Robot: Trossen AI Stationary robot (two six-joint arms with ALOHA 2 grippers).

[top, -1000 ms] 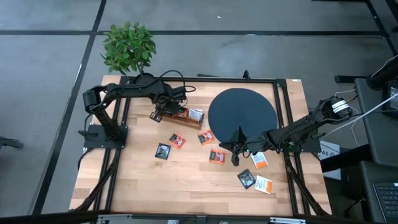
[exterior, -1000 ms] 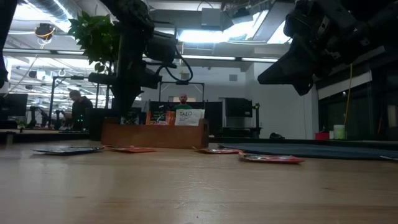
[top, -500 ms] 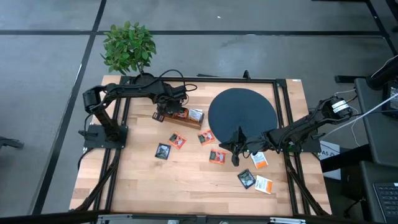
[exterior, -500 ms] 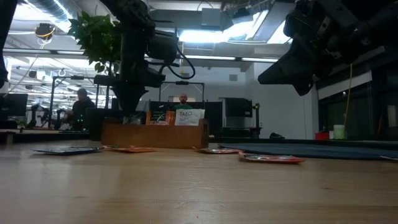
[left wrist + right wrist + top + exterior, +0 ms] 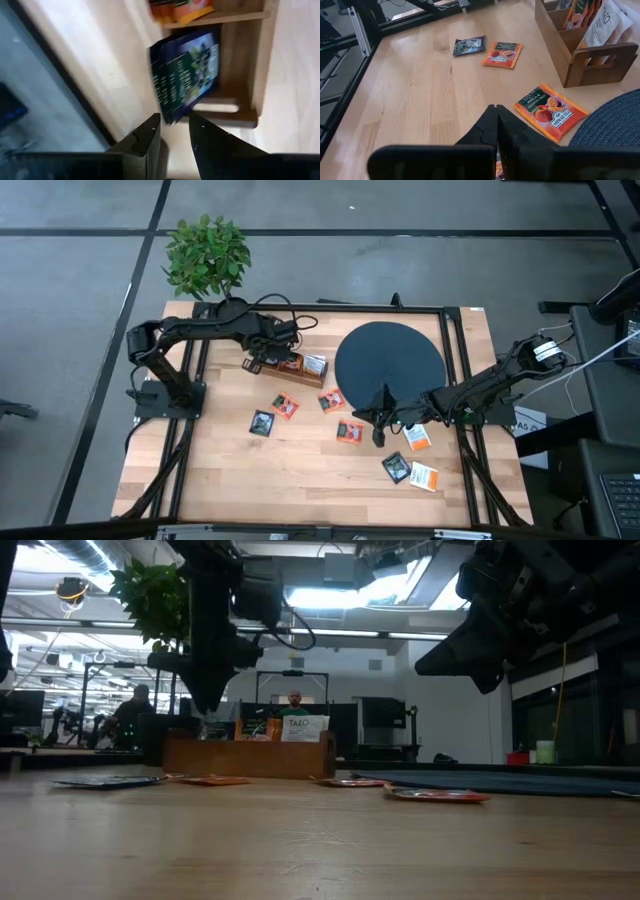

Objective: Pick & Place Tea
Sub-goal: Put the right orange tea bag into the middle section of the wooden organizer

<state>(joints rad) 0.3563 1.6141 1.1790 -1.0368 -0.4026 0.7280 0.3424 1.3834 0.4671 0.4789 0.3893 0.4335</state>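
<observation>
Left gripper (image 5: 172,131), fingers parted, above a dark green tea sachet (image 5: 186,75) in the wooden tray (image 5: 252,85); right gripper (image 5: 496,125) pressed together, empty.

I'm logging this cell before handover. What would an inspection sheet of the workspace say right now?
Surface: pale wooden table, black frame.
Job's things: flat square tea sachets, seven loose; dark green sachet in the end slot of the long wooden compartment tray.
Clutter: big black round disc.
Grippers: left gripper above the tray's end, fingers apart, holding nothing; right gripper shut, empty, near the disc.
Cables: black loops on left arm.
Surroundings: green potted plant; people beyond the table.
</observation>
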